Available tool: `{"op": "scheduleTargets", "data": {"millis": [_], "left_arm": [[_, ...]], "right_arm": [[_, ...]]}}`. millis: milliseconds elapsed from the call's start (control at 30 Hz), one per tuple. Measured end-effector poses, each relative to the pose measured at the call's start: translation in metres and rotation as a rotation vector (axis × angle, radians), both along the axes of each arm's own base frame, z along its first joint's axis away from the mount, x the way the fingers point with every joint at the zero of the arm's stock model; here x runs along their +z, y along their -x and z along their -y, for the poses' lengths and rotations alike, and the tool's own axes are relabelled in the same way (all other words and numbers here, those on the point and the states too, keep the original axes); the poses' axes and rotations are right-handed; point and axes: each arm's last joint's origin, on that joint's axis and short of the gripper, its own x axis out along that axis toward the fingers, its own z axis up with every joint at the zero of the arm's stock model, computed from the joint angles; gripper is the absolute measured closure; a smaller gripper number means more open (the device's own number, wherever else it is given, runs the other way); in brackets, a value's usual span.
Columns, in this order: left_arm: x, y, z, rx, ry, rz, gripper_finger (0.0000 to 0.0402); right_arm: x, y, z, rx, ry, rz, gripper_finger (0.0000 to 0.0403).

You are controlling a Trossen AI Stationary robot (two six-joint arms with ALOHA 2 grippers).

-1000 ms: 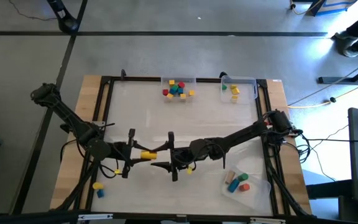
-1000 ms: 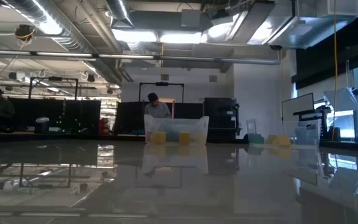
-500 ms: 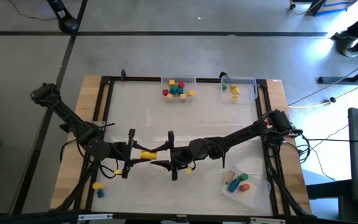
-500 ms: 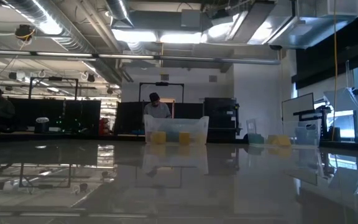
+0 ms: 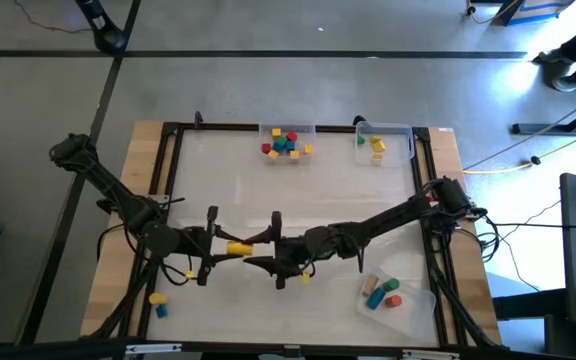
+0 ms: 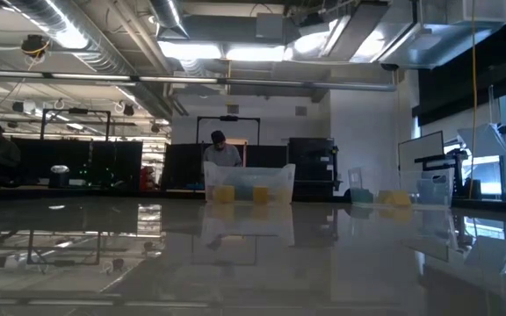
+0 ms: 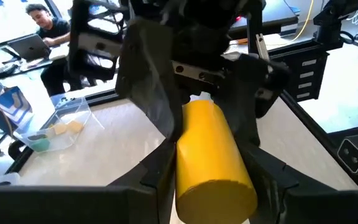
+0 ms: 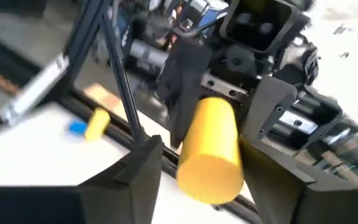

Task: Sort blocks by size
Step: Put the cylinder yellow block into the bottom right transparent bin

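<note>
Above the middle of the worktop [image 5: 298,190], the left end effector [image 5: 230,247] gripped one end of a yellow cylinder [image 5: 239,248], held level in the air. The right end effector [image 5: 265,252] met it head-on, its fingers spread to either side of the cylinder's other end; whether they touched it could not be told

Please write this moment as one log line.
left gripper: shut on yellow cylinder | right gripper: around cylinder's other end, grip unclear | stage: handover mid-table
</note>
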Motion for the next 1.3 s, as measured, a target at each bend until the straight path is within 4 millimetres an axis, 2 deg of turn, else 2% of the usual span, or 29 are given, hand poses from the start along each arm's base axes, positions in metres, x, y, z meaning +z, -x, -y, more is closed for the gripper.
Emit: {"op": "scheduleTargets", "data": {"millis": [100,233,333,500,767,1033,1300], "left_arm": [[0.001,0.001,-0.001,0.012,0.058,0.003,0.0273],[0.008,0.005,-0.004,0.035,0.191,0.031,0.0273],[0.011,0.008,-0.006,0.048,0.284,0.044,0.0273],[0.013,0.007,-0.010,0.072,0.371,0.047,0.0273],[0.012,0.002,-0.015,0.065,0.387,0.033,0.0273],[0.011,0.000,-0.015,0.045,0.397,0.024,0.0273],[0.014,-0.001,-0.015,0.031,0.409,0.045,0.0273]], "right_arm": [[-0.002,0.003,-0.007,-0.028,0.162,-0.014,0.0172],[-0.002,0.008,-0.019,-0.145,0.488,-0.020,0.0149],[-0.001,0.010,-0.022,-0.199,0.682,-0.028,0.0147],[0.004,0.010,-0.021,-0.192,0.845,0.029,0.0158],[0.016,0.004,-0.015,-0.147,0.870,0.110,0.0164],[0.017,0.000,-0.008,-0.072,0.836,0.130,0.0164],[0.017,-0.002,0.000,-0.086,0.829,0.128,0.0164]]}}
